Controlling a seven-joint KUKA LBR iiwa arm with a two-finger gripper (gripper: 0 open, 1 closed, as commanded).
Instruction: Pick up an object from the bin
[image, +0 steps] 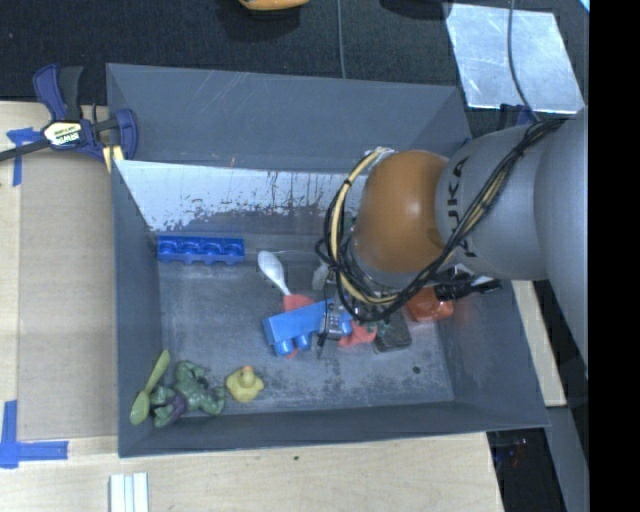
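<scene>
— Gripper open or closed?
— Cannot tell (buried under the orange cover and cables). Down low at mid-bin, at the right end of the blue block; touching or just beside, unclear.
— Holding it?
— Not shown. Probably lowered there for that block: flat sides, easy to pinch, lying on top of a red piece.
— Close neighbours?
— Red piece under the block, grey piece to the right, white spoon further back. Could get caught in a grasp.
— Further out?
— Blue brick against the back wall; duck and green toy front left, well apart.
— Any writing?
— Part of "KUKA" on the arm. Nothing legible on the pieces.
</scene>
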